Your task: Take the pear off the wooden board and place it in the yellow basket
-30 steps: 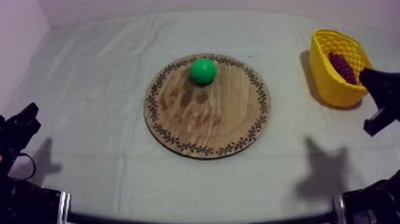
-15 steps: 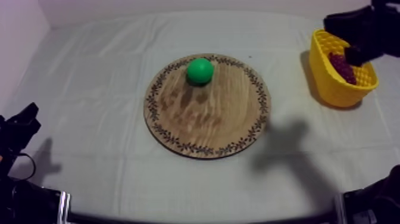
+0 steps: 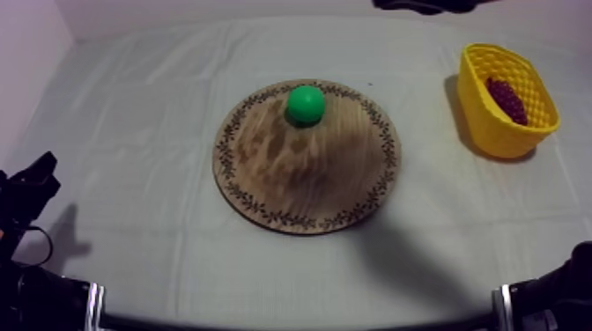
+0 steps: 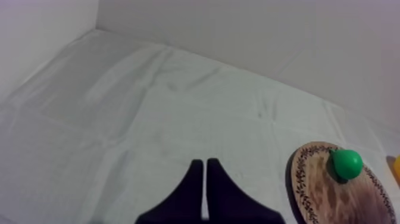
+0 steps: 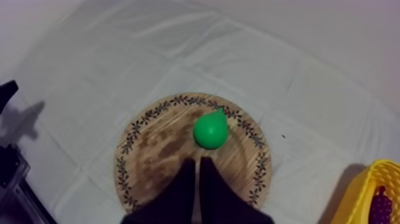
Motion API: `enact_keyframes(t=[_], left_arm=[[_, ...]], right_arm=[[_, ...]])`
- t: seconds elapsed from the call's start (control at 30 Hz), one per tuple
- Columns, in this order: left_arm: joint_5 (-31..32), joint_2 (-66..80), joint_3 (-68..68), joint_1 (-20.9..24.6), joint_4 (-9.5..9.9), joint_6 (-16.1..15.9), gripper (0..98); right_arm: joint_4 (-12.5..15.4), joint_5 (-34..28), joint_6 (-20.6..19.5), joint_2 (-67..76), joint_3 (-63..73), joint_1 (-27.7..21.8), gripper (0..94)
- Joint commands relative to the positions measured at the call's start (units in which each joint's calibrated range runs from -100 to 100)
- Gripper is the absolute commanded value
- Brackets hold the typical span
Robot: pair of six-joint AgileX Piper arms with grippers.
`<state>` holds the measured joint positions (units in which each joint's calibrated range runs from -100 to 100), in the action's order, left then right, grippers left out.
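Observation:
The green pear (image 3: 305, 103) lies on the far part of the round wooden board (image 3: 308, 180). The yellow basket (image 3: 480, 110) stands at the right and holds a bunch of grapes (image 3: 506, 99). My right gripper (image 5: 197, 161) hangs high over the board (image 5: 152, 149), fingers together as a narrow wedge, just short of the pear (image 5: 211, 130). A part of my right arm (image 3: 425, 4) shows at the far edge of the table. My left gripper (image 4: 204, 162) is shut on nothing, low at the left (image 3: 33, 183), far from the pear (image 4: 347, 163).
The grey-white cloth (image 3: 132, 123) lies bare round the board. The right arm's shadow (image 3: 388, 255) falls across the near right side of the board and the cloth. The basket (image 5: 357, 190) stands well to the right of the board.
My right arm has risen from beside the basket and swung to the far edge of the top view. Its shadow has slid left toward the board. The left arm has not moved.

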<state>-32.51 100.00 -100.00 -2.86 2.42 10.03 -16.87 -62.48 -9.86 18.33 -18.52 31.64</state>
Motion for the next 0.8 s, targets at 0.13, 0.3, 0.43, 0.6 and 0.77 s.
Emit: enact_keyframes(t=[0.13, 0.3, 0.43, 0.6, 0.77], left_arm=[[0.01, 0.0, 0.0, 0.0, 0.0, 0.01, 0.1], [0.01, 0.0, 0.0, 0.0, 0.0, 0.01, 0.1], [0.01, 0.0, 0.0, 0.0, 0.0, 0.01, 0.1], [0.01, 0.0, 0.0, 0.0, 0.0, 0.01, 0.1], [0.01, 0.0, 0.0, 0.0, 0.0, 0.01, 0.1]], right_arm=[[-3.24, -6.82, -5.28, -10.53, 10.88, 1.3, 0.3], [-4.83, -12.92, -8.03, -17.34, 17.43, 2.22, 0.3], [-5.17, -17.54, -9.57, -22.08, 22.99, 2.58, 0.3], [-5.91, -23.31, -11.21, -26.94, 29.37, 3.58, 0.3], [-6.81, -29.22, -12.49, -31.04, 34.72, 4.71, 0.2]])
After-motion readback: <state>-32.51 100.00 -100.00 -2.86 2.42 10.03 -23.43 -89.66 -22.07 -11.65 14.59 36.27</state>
